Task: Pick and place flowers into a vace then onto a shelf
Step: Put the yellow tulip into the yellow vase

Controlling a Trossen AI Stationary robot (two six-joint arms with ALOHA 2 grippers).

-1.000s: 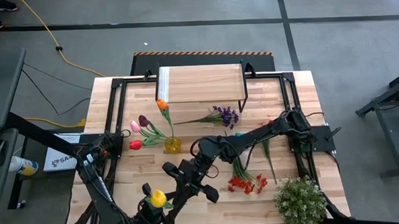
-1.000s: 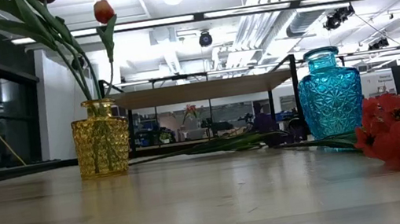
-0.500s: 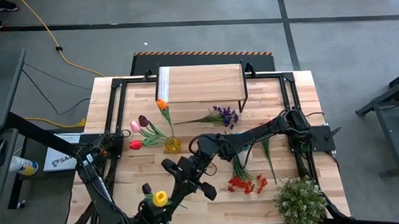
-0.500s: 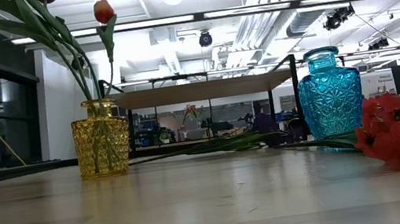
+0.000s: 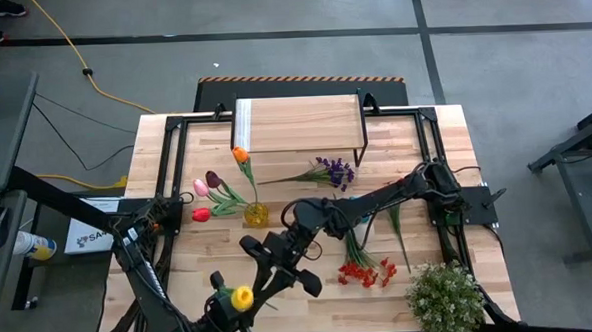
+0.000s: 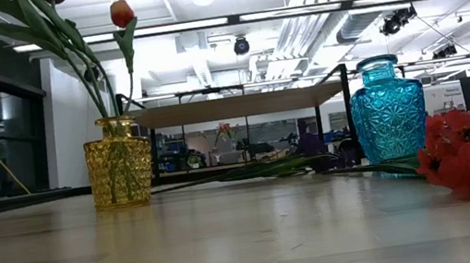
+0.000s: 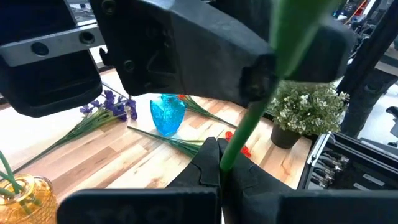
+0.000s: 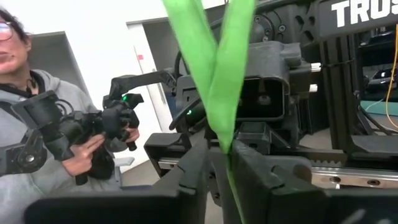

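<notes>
Green stem [image 7: 245, 127] is pinched between the pressed-together fingers of the left gripper [image 7: 217, 163], and the same flower, a yellow tulip [image 5: 242, 298], hangs over the bench's [image 5: 181, 281] near edge. The right gripper [image 8: 219, 152] meets it from the other side, fingers still around the stem and leaves [image 8: 214, 68], though whether they grip or have begun to slacken I cannot tell. Both holding one stem looks like a hand-over between arms, probably so the left arm can carry it to the yellow glass vase [image 5: 255, 215], which already holds several tulips (the shelf [image 5: 296, 124] behind stands bare). Purple sprays [image 5: 331, 170] and red sprays [image 5: 366, 272] lie waiting on the bench beside a blue glass vase [image 6: 388, 120]. White lettering "TRUS" [image 8: 364, 12] shows on a dark frame; the rest is cut off.
</notes>
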